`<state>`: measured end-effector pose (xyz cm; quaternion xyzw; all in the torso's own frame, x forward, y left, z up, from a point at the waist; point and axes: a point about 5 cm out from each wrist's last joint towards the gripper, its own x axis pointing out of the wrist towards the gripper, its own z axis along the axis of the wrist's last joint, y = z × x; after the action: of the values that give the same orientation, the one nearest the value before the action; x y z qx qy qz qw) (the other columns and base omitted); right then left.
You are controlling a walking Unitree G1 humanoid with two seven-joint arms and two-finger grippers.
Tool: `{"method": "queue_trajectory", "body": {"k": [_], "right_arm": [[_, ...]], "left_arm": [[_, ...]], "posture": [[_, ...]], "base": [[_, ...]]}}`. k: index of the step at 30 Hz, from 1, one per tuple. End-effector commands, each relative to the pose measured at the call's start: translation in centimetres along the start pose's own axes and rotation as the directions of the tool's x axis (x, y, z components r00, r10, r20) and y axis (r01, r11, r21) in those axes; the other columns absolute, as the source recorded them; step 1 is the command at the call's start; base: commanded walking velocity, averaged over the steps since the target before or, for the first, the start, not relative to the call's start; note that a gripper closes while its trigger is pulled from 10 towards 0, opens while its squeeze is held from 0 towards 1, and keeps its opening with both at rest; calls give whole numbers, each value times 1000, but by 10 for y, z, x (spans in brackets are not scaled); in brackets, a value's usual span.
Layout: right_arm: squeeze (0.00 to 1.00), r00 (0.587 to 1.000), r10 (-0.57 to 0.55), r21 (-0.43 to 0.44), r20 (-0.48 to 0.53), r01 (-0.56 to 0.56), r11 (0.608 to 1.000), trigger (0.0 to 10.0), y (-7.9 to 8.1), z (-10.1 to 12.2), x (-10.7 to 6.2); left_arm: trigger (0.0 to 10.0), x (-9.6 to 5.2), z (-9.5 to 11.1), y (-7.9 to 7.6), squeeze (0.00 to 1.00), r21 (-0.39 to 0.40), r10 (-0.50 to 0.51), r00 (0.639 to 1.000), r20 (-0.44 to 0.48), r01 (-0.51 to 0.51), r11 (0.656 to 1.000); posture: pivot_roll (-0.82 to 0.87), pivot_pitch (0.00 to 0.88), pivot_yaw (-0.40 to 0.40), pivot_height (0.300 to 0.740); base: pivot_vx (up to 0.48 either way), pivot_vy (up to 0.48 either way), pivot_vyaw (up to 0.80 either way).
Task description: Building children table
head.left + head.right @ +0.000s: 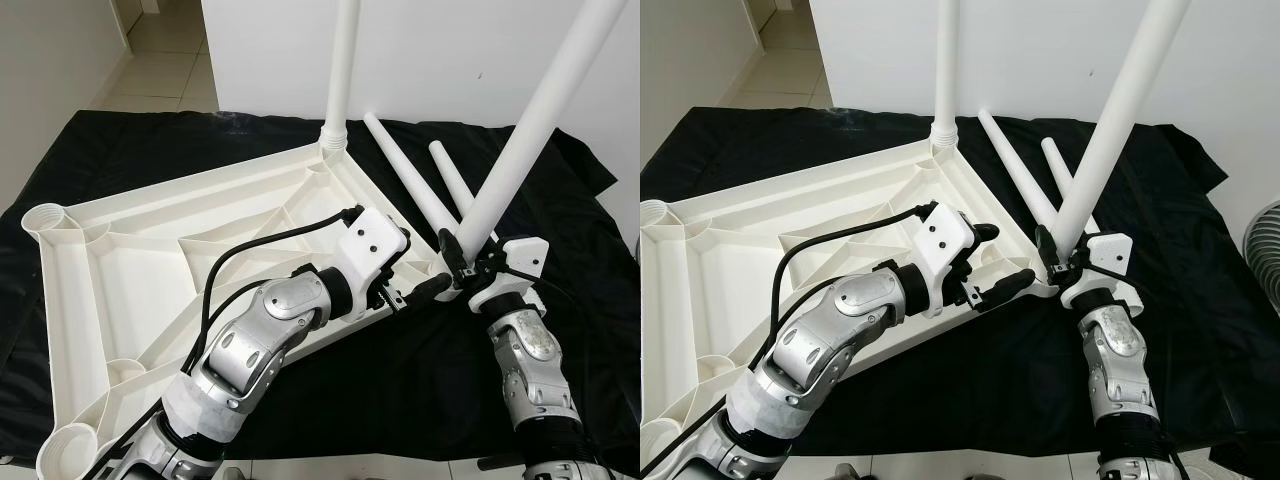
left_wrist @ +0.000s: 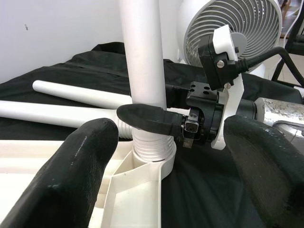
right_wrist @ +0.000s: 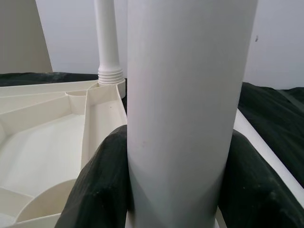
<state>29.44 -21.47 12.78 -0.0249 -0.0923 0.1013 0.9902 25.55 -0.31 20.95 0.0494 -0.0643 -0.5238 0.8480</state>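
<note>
Our right gripper (image 1: pixel 462 262) clamps a white table leg (image 1: pixel 530 125) leaning toward 1 o'clock; our left gripper (image 1: pixel 990 262) hovers spread and empty over the upturned tabletop (image 1: pixel 150 240).

Open ribbed underside of upturned tabletop (image 1: pixel 150 240) free to the left, upright leg (image 1: pixel 343 60) blocking far corner, tilted leg (image 1: pixel 1110 120) clamped in right pincer (image 1: pixel 1058 262) barring near corner, two loose legs (image 1: pixel 425 190) lying between, left pincer (image 1: pixel 990 262) spread just beside.

Bright even indoor light, soft shadows; wrist views' foreground blurred, w/ edge distortion.
</note>
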Motion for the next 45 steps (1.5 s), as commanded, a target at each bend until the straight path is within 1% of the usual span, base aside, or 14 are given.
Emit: {"method": "queue_trajectory", "body": {"k": [1,2,6,7,11,23,27,34,38,45], "right_arm": [[0,910,-6,12,-415,13,1000,10000,4,-80,-53],[0,915,2,-6,-402,-5,1000,10000,4,-80,-55],[0,915,2,-6,-402,-5,1000,10000,4,-80,-55],[0,925,2,6,-381,0,1000,10000,5,-81,-59],[0,933,-6,34,-359,20,999,10000,6,-83,-65],[0,933,-6,23,-359,15,1000,10000,7,-87,-70],[0,939,13,20,-343,-6,1000,10000,10,-88,-73],[0,930,32,11,-367,-30,999,10000,14,-95,-82],[0,931,34,13,-364,-31,999,10000,13,-95,-82],[0,930,8,31,-367,4,1000,10000,10,-95,-80]], "left_arm": [[10000,1,3,-4,0,10,-64,998,3,64,998],[10000,1,3,-4,0,11,-65,998,3,64,998],[10000,1,3,-4,0,11,-65,998,3,64,998],[10000,1,3,-4,0,13,-66,998,4,66,998],[10000,1,4,-4,0,15,-71,997,3,71,997],[10000,1,5,-5,0,17,-76,997,5,76,997],[10000,1,5,-4,0,18,-74,997,6,74,997],[10000,1,5,-4,0,19,-73,997,6,72,997],[10000,1,6,-4,0,17,-74,997,5,74,997],[10000,1,6,-4,0,16,-75,997,8,75,997]], "posture": [[-114,106,58,740],[-114,106,58,740],[-114,106,58,740],[-113,103,60,740],[-112,101,64,740],[-113,102,67,740],[-112,102,65,740],[-113,105,67,740],[-113,105,67,740],[-114,106,66,740]], "base": [[0,0,0],[0,0,0],[0,0,0],[0,0,0],[0,0,0],[0,0,0],[0,0,0],[0,0,0],[0,0,0],[0,0,0]]}}
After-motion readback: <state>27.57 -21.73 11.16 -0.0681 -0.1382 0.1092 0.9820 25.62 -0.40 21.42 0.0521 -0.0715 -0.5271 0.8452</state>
